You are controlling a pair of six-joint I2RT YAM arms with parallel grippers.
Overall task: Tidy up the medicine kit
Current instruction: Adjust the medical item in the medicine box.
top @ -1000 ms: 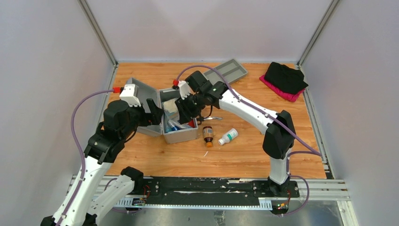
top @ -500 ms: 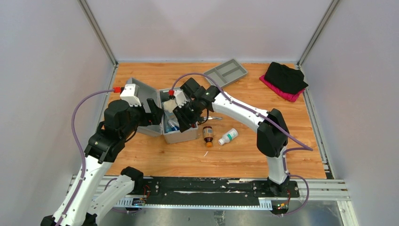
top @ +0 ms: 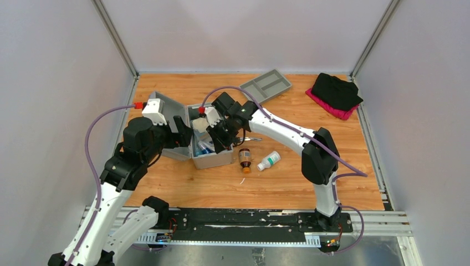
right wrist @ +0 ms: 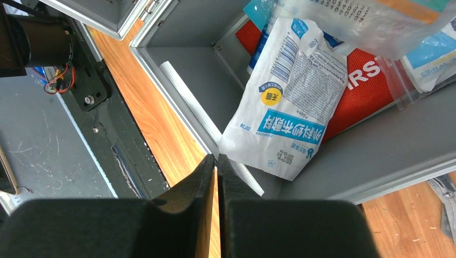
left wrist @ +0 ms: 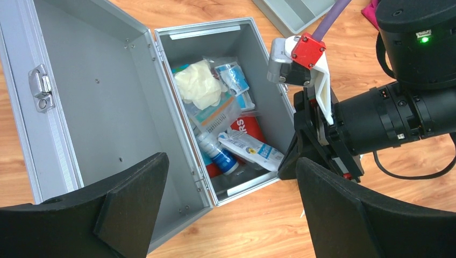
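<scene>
One medicine kit [top: 213, 159], silver-grey metal, centre-left of the top view on the worktop [top: 221, 185], lid thrown back to the left. Its long axis runs top to bottom of that view.

One right pincer [right wrist: 216, 157], directly over the kit's lower end and the nearer arm to the contents. It is clenched, tips at the corner of one white sachet [right wrist: 290, 107]. Whether that corner is nipped cannot be told.

One left pincer [left wrist: 231, 164], released wide, above the hinge side.

Inside: one red pouch [right wrist: 365, 91], one wad of pale gloves [left wrist: 199, 86].

Outside, to the right: one brown bottle [top: 245, 159], one white bottle [top: 269, 160]. Upper right: one grey tray [top: 260, 88], one black-and-pink fabric bundle [top: 335, 91].
</scene>
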